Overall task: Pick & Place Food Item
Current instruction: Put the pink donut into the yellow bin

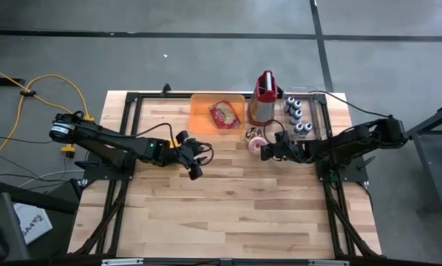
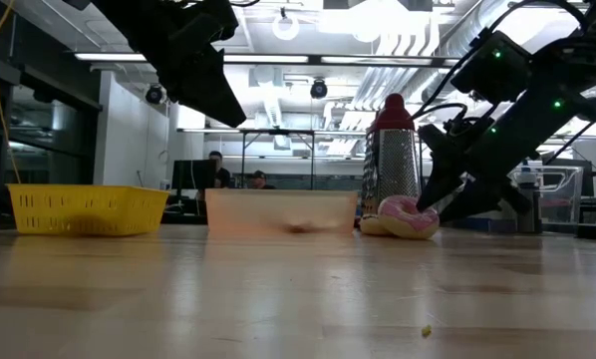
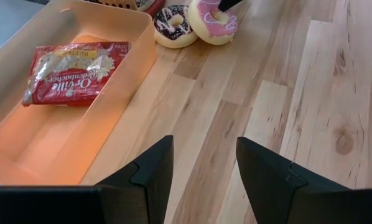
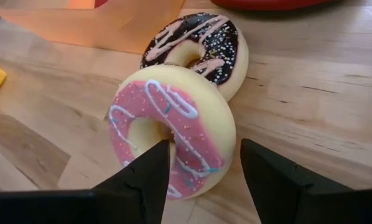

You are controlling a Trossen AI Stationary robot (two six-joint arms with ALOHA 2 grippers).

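Desk (image 1: 228, 207): pale wooden planks; the near part carries nothing but the arms' frames.
Left gripper (image 1: 199, 161): raised above the desk, left of centre, fingers (image 3: 150, 174) parted with nothing between them; it faces bare desk in front of the orange tray.
Right gripper (image 1: 269, 150): right of centre, jaws spread, one finger (image 4: 145, 177) inside the hole of the pink donut and the other outside its rim; they have not closed on it.
Pink donut (image 4: 170, 137): tilted up on edge on the desk, pink icing with white and blue lines, leaning against the chocolate donut.
Chocolate donut (image 4: 198, 53): flat on the desk just behind the pink one, dark icing with pink stripes and sprinkles.
Orange tray (image 1: 200, 118): translucent, near the far edge; holds a red packet (image 3: 71, 70) printed "Orville Redenbacher's".
Grater (image 1: 262, 100): metal, red handle, upright beside the tray.
Clear bin (image 1: 317, 118): right of the grater, with several small cans; labels unreadable.
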